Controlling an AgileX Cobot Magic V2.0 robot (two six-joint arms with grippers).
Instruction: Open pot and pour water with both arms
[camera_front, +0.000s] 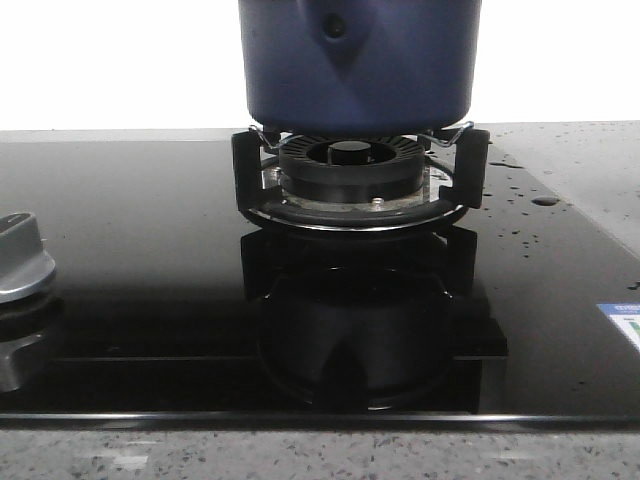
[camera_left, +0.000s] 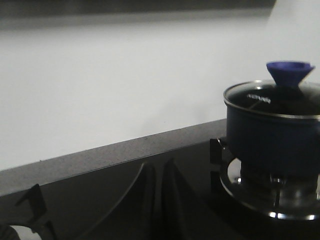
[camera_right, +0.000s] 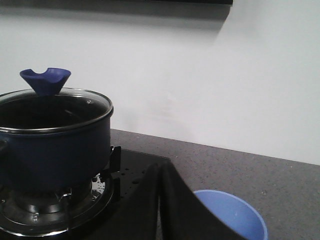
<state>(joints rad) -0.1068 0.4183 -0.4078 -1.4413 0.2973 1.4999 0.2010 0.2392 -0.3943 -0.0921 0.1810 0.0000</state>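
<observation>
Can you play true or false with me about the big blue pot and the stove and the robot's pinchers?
1. The pot sits on the burner. True.
2. The lid is already off the pot. False: the glass lid with its blue knob is still on top.
3. A blue bowl waits on the counter beside the stove. True.
4. The left gripper is holding the knob. False: it is away from the pot, fingers together, holding nothing.
5. The right gripper is inside the bowl. False: it is next to the bowl, shut and empty.
</observation>
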